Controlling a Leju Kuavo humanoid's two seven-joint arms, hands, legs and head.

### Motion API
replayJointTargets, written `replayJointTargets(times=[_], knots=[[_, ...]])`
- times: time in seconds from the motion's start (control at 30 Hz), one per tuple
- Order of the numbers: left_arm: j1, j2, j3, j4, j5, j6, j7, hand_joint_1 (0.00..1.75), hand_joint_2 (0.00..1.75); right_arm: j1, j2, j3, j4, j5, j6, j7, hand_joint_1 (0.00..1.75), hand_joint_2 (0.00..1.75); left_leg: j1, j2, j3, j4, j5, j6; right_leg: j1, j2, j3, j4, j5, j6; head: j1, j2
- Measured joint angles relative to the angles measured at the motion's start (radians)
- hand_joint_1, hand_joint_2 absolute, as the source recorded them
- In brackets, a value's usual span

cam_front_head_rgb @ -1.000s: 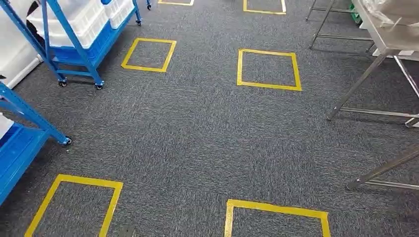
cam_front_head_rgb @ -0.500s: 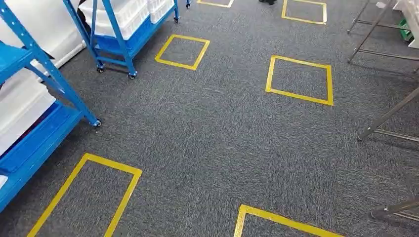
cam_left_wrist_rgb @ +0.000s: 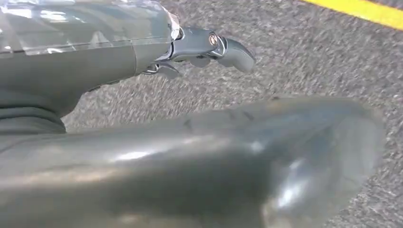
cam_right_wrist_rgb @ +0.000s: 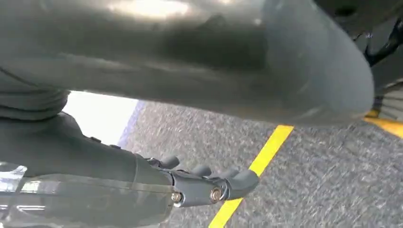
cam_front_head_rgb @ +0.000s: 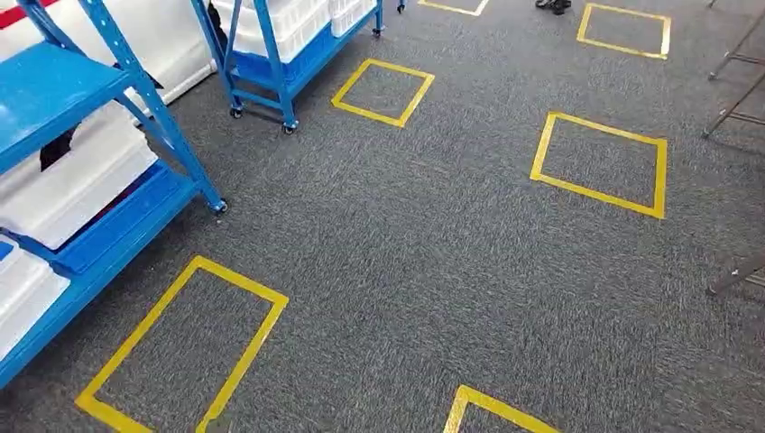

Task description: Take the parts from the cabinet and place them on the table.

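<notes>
Since half a second ago the whole head view has swung, so the camera has turned, not the furniture: the blue racks now reach further into the picture from the left and the metal legs have slipped toward the right edge. Two blue steel racks stand on grey carpet. One, the near rack, fills the left edge and carries white plastic bins on its shelves; what lies inside them cannot be seen, so the parts themselves cannot be made out. A second one, the far rack, stands on small castors further back and also holds white bins. Six yellow tape squares mark the carpet, some cut by the picture's edges. Thin metal legs show at the right edge. Dark shoes of a person stand at the far edge. No writing or label can be read.

In the left wrist view the left hand hangs over the carpet, fingers slightly curled and apart, holding nothing. In the right wrist view the right hand hangs likewise above a yellow tape line, fingers apart, holding nothing.
</notes>
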Motion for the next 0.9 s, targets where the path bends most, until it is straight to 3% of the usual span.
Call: replayJointTargets(times=[0.03, 0.07, 0.1, 0.17, 0.2, 0.23, 0.27, 0.3, 0.33, 0.37, 0.4, 0.5, 0.53, 0.57, 0.6, 0.63, 0.7, 0.73, 0.77, 0.83, 0.87, 0.9], knots=[[0.002, 0.0, 0.0, 0.0, 0.0, -0.001, 0.0, 0.0, 0.0, -0.002, 0.0, 0.0, 0.0, 0.0, -0.001, 0.0, 0.0, 0.0, -0.003, -0.002, -0.005, 0.001, -0.002, -0.008, -0.009, -0.011, 0.003, -0.012, 0.007, -0.011, 0.0, 0.0], [0.002, 0.0, 0.0, 0.0, 0.0, -0.002, -0.002, 0.0, 0.0, -0.001, 0.0, 0.0, 0.0, 0.0, -0.003, 0.0, 0.0, 0.0, -0.003, 0.041, -0.01, 0.021, -0.018, -0.006, -0.007, -0.025, 0.006, -0.019, 0.011, -0.018, 0.0, 0.0], [0.0, 0.0, 0.0, 0.0, 0.001, -0.008, -0.008, 0.0, 0.0, 0.002, -0.001, 0.0, 0.0, 0.0, -0.003, 0.0, 0.0, 0.0, -0.005, 0.071, -0.035, 0.069, -0.047, -0.005, -0.004, -0.033, 0.006, -0.021, 0.002, -0.03, 0.0, 0.0], [-0.004, -0.001, 0.0, 0.0, 0.008, -0.014, -0.019, 0.0, 0.0, 0.008, -0.002, 0.0, 0.0, 0.0, -0.004, -0.001, 0.0, 0.0, -0.004, 0.087, -0.12, 0.242, -0.114, -0.006, 0.005, -0.059, 0.01, -0.021, -0.012, -0.043, 0.0, 0.0], [-0.003, -0.001, 0.0, 0.0, 0.011, -0.015, -0.022, 0.0, 0.0, 0.008, -0.003, 0.0, 0.0, 0.0, -0.004, -0.002, 0.0, 0.0, -0.004, 0.088, -0.149, 0.301, -0.13, -0.007, 0.008, -0.071, 0.014, -0.021, -0.016, -0.045, 0.0, 0.0], [-0.001, -0.001, 0.0, 0.0, 0.011, -0.017, -0.024, 0.0, 0.0, 0.008, -0.003, 0.0, 0.0, 0.0, -0.005, -0.002, 0.0, 0.0, -0.004, 0.09, -0.164, 0.332, -0.128, -0.007, 0.012, -0.082, 0.02, -0.021, -0.02, -0.046, 0.0, 0.0], [0.001, -0.001, 0.0, 0.0, 0.011, -0.018, -0.025, 0.0, 0.0, 0.008, -0.003, 0.0, 0.0, 0.0, -0.005, -0.003, 0.0, 0.0, -0.005, 0.092, -0.151, 0.305, -0.101, -0.004, 0.016, -0.094, 0.029, -0.021, -0.024, -0.044, 0.0, 0.0], [0.003, -0.001, 0.0, 0.0, 0.011, -0.018, -0.026, 0.0, 0.0, 0.008, -0.003, 0.0, 0.0, 0.0, -0.006, -0.004, 0.0, 0.0, -0.006, 0.098, -0.111, 0.232, -0.057, 0.001, 0.018, -0.105, 0.04, -0.021, -0.029, -0.039, 0.0, 0.0], [0.002, -0.001, 0.0, 0.0, 0.011, -0.018, -0.026, 0.0, 0.0, 0.008, -0.003, 0.0, 0.0, 0.0, -0.006, -0.005, 0.0, 0.0, -0.01, 0.111, -0.064, 0.142, -0.015, 0.01, 0.019, -0.116, 0.052, -0.021, -0.037, -0.037, 0.0, 0.0], [0.001, -0.001, 0.0, 0.0, 0.011, -0.013, -0.024, 0.0, 0.0, 0.008, -0.003, 0.0, 0.0, 0.0, -0.007, -0.005, 0.0, 0.0, -0.017, 0.142, -0.022, 0.061, 0.015, 0.021, 0.02, -0.127, 0.065, -0.018, -0.038, -0.035, 0.0, 0.0], [0.0, 0.0, 0.0, 0.0, 0.011, -0.008, -0.021, 0.0, 0.0, 0.013, -0.002, 0.0, 0.001, 0.0, -0.007, -0.005, 0.0, 0.0, -0.031, 0.172, -0.008, 0.045, -0.001, 0.027, 0.027, -0.137, 0.066, -0.016, -0.044, -0.027, 0.0, 0.0], [-0.002, -0.001, 0.0, 0.0, 0.01, -0.004, -0.015, 0.0, 0.0, -0.002, -0.003, 0.0, 0.001, 0.0, -0.008, -0.004, 0.0, 0.0, -0.035, 0.15, -0.011, 0.026, -0.008, 0.034, 0.024, -0.158, 0.063, -0.016, -0.048, -0.017, 0.0, 0.0], [0.0, -0.001, 0.0, 0.0, 0.01, -0.003, -0.014, 0.0, 0.0, -0.009, -0.003, 0.0, 0.0, 0.0, -0.009, -0.005, 0.0, 0.0, -0.027, 0.139, -0.007, 0.016, -0.008, 0.037, 0.027, -0.167, 0.068, -0.017, -0.053, -0.011, 0.0, 0.0], [0.002, -0.007, 0.0, 0.0, 0.01, -0.002, -0.013, 0.0, 0.0, -0.009, -0.005, 0.0, -0.001, 0.0, -0.01, -0.004, 0.0, 0.0, -0.02, 0.132, 0.005, 0.004, -0.005, 0.04, 0.021, -0.132, 0.071, -0.008, -0.065, -0.003, 0.0, 0.0], [0.0, -0.006, 0.0, 0.0, 0.01, 0.0, -0.012, 0.0, 0.0, -0.006, -0.005, 0.0, -0.001, 0.002, -0.01, -0.003, 0.0, 0.0, -0.018, 0.125, 0.009, -0.001, -0.005, 0.043, 0.018, -0.086, 0.052, 0.03, -0.084, 0.003, 0.0, 0.0], [-0.004, -0.006, 0.0, 0.0, 0.01, 0.0, -0.012, 0.0, 0.0, -0.003, -0.005, 0.0, -0.001, 0.003, -0.01, -0.003, 0.0, 0.0, -0.017, 0.116, 0.009, -0.002, -0.005, 0.046, 0.012, -0.062, 0.01, 0.104, -0.119, 0.008, 0.001, 0.0], [-0.008, -0.006, 0.0, 0.0, 0.01, 0.0, -0.012, 0.0, 0.0, -0.001, -0.006, 0.0, -0.001, 0.003, -0.01, -0.003, 0.0, 0.0, -0.017, 0.094, 0.01, -0.002, -0.007, 0.048, 0.001, -0.054, -0.086, 0.266, -0.171, 0.018, 0.001, 0.0], [-0.008, -0.007, 0.0, 0.0, 0.01, 0.0, -0.012, 0.0, 0.0, 0.0, -0.006, 0.0, -0.001, 0.003, -0.01, -0.003, 0.0, 0.0, -0.016, 0.081, 0.012, -0.001, -0.009, 0.047, -0.004, -0.054, -0.118, 0.303, -0.166, 0.022, 0.001, 0.0], [-0.007, -0.008, 0.0, 0.0, 0.01, 0.0, -0.012, 0.0, 0.0, 0.002, -0.006, 0.0, -0.001, 0.003, -0.01, -0.003, 0.0, 0.0, -0.015, 0.069, 0.016, -0.001, -0.011, 0.044, -0.009, -0.054, -0.123, 0.288, -0.132, 0.027, 0.001, 0.0], [-0.005, -0.009, 0.0, 0.0, 0.011, 0.0, -0.012, 0.0, 0.0, 0.003, -0.007, 0.0, -0.001, 0.003, -0.01, -0.003, 0.0, 0.0, -0.008, 0.046, 0.026, 0.002, -0.017, 0.034, -0.018, -0.048, -0.076, 0.152, -0.029, 0.033, 0.001, 0.0], [-0.005, -0.009, 0.0, 0.0, 0.011, 0.0, -0.012, 0.0, 0.0, 0.005, -0.008, 0.0, -0.001, 0.003, -0.01, -0.003, 0.0, 0.0, -0.006, 0.035, 0.028, 0.006, -0.023, 0.026, -0.024, -0.024, -0.04, 0.058, 0.024, 0.038, 0.001, 0.0], [-0.007, -0.009, 0.0, 0.0, 0.011, 0.0, -0.012, 0.0, 0.0, 0.008, -0.008, 0.0, 0.0, 0.003, -0.01, -0.003, 0.0, 0.0, -0.008, 0.027, 0.02, 0.011, -0.026, 0.017, -0.027, 0.021, -0.031, 0.037, 0.008, 0.038, 0.002, 0.0]])
